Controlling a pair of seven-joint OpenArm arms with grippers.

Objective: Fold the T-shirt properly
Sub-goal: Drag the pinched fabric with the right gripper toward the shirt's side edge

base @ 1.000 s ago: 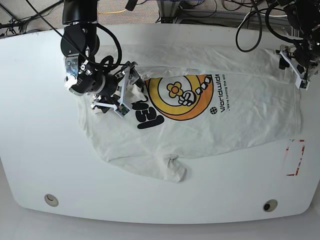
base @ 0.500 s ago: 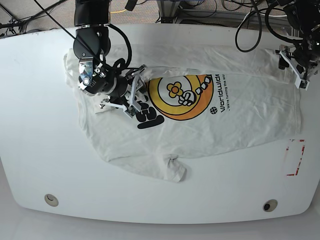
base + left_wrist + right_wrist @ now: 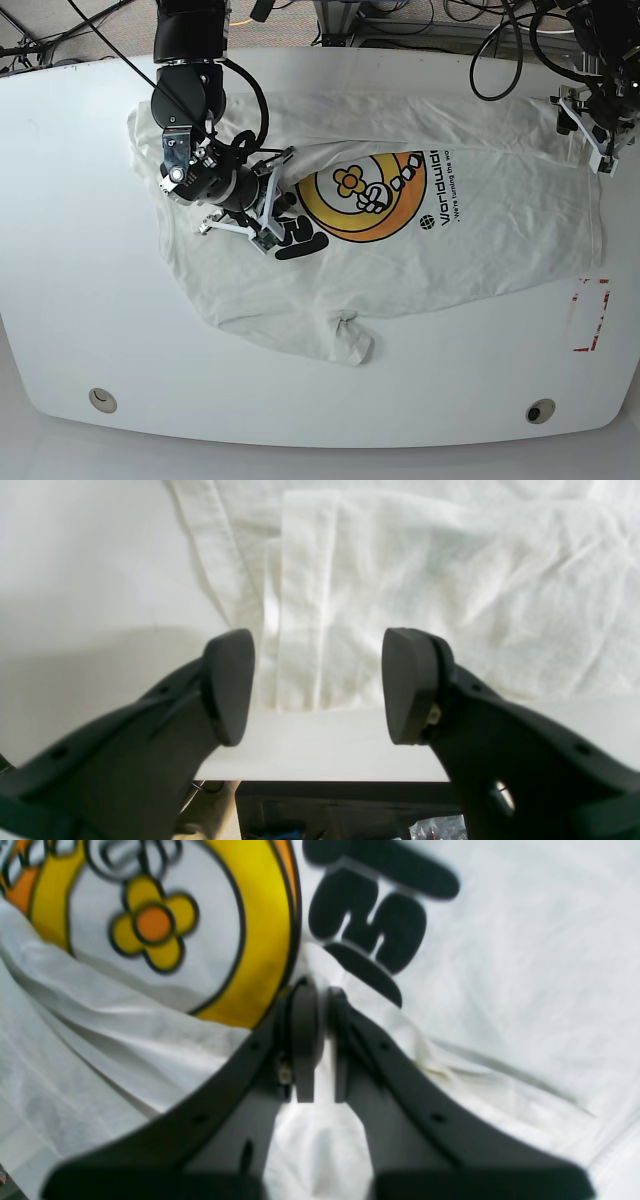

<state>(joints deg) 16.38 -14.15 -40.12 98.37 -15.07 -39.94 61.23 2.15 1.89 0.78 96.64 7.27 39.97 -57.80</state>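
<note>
The T-shirt [image 3: 420,240] lies spread across the white table [image 3: 60,250], graphic side up, wrinkled, with one sleeve bunched near the front edge. The right gripper [image 3: 314,1040] has its fingers pressed almost together on a pinch of white cloth, right where the yellow ring of the circular graphic [image 3: 362,195] meets the black lettering [image 3: 380,925]. A ridge of cloth rises toward that pinch, so the cloth is being lifted or dragged there.

The left gripper [image 3: 317,685] hangs with its fingers wide apart and nothing between them, above the shirt's doubled edge near the table's far rim.

The main risk is the thin grip: the right fingers appear to hold only a small tuck, and it could slip out if pulled hard. Pulling from the middle of the print rather than from a hem or shoulder may also drag the shirt into a crooked heap instead of a clean crease. With the other side unheld, the whole shirt may slide along the smooth table.
</note>
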